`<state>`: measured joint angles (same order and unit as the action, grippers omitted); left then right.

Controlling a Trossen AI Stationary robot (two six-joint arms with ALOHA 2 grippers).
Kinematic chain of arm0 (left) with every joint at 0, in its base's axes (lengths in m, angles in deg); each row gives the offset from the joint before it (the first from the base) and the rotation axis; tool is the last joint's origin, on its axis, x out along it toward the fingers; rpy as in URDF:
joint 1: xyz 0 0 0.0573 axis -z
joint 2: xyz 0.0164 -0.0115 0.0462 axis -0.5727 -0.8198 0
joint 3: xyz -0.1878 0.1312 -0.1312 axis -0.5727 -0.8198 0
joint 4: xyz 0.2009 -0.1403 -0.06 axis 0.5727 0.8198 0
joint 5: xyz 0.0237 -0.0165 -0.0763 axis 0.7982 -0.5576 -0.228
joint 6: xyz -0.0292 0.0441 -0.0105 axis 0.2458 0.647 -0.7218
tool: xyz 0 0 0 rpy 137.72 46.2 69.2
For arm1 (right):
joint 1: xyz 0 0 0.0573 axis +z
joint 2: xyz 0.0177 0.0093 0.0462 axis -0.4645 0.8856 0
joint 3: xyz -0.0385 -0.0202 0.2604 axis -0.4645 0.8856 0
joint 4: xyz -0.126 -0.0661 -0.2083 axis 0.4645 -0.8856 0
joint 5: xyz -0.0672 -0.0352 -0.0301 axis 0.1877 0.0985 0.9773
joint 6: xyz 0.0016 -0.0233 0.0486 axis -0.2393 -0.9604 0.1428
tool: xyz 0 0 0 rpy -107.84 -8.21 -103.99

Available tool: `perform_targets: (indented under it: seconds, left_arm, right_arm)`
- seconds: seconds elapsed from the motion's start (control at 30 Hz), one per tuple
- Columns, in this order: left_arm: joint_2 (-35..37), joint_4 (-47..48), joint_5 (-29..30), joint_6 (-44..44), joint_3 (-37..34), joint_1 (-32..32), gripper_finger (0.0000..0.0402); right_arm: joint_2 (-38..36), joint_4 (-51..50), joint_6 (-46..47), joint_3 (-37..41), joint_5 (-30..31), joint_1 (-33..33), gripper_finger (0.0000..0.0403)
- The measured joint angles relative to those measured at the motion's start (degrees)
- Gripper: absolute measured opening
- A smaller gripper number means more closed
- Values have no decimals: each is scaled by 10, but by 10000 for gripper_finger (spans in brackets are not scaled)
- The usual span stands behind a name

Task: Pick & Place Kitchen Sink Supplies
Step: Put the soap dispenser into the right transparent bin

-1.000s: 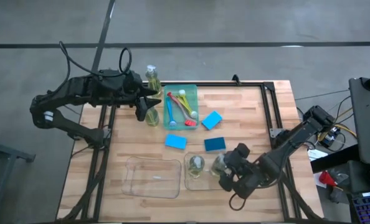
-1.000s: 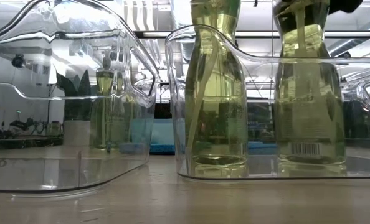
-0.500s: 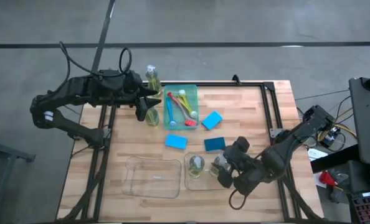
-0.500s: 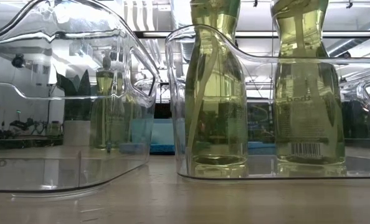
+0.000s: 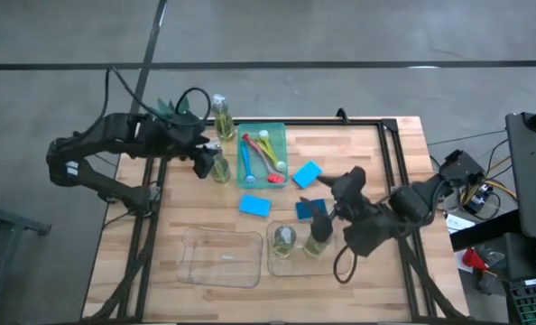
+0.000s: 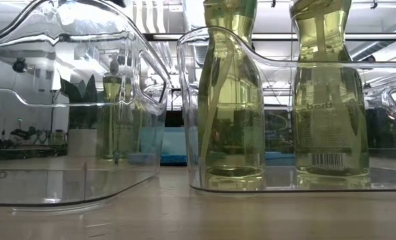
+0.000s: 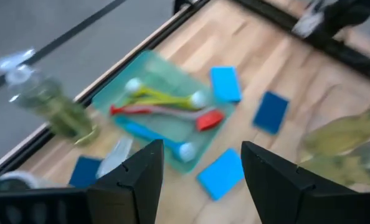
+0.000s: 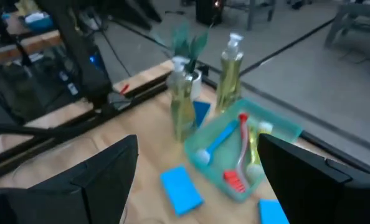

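You see a wooden table (image 5: 367, 153) on a black frame, standing on grey concrete floor (image 5: 340, 36). Ceiling strip lights (image 6: 151, 13) glow beyond.

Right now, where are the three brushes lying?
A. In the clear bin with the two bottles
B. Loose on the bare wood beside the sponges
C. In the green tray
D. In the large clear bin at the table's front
C: the high view shows the blue, red and yellow-handled brushes lying together inside the green tray, while the large clear bin holds none of them.
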<state>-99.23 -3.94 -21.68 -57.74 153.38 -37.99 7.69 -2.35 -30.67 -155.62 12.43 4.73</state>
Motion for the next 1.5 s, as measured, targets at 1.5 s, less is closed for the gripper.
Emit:
perform_targets:
  seconds: [1.5]
  left_arm:
    - [296, -404, 108, -49, -662, 43, 328]
  right_arm:
    - [-35, 19, -197, -74, 13, -97, 325]
